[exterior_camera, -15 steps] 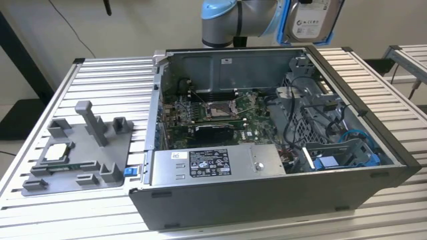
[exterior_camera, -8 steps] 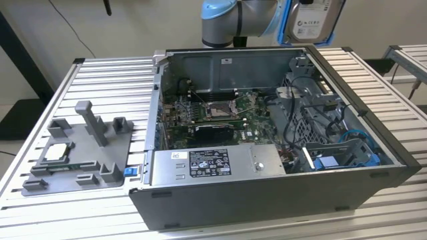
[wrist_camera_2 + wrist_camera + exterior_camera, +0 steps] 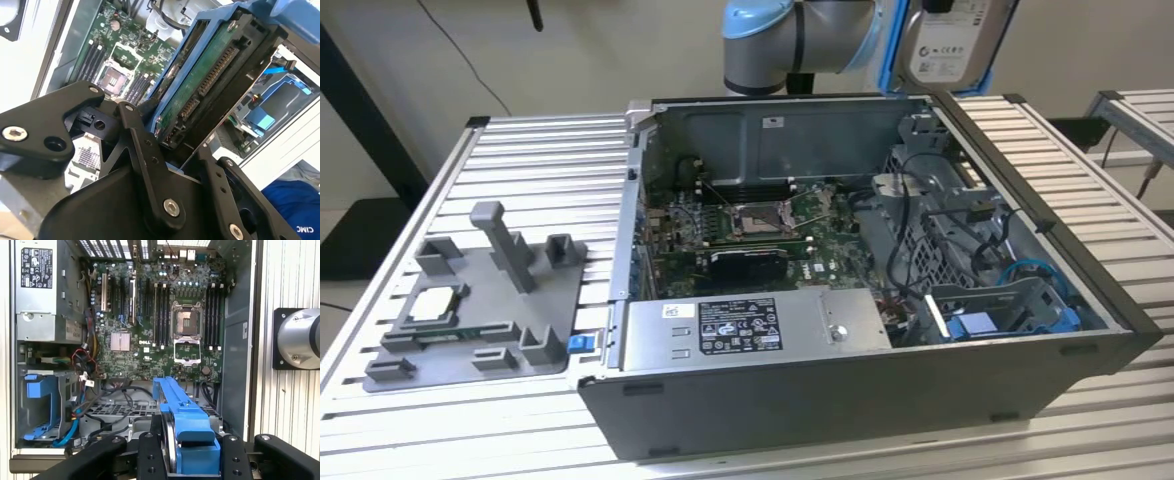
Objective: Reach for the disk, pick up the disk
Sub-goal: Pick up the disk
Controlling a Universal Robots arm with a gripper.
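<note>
Disk already gripped and raised clear of the open computer case.

The gripper (image 3: 192, 460) is clamping its fingers (image 3: 137, 135) on the disk (image 3: 958, 45), a hard drive in a blue bracket, so the reaching is done and the pick-up is judged to be near its end. In the exterior view the disk is hanging above the case's far right corner, apart from the case rim (image 3: 1014, 190). In the first wrist view it is sitting edge-on between the black finger links, over the motherboard (image 3: 165, 325) and the tangle of cables (image 3: 110, 400). Any further move calls for keeping the grip firm on the bracket's narrow edges. Open room is lying above and over the ribbed tabletop (image 3: 1067, 150) on the right; the case walls, the empty blue drive bay (image 3: 1001, 315) and the power supply (image 3: 754, 325) are crowding the space below.
</note>
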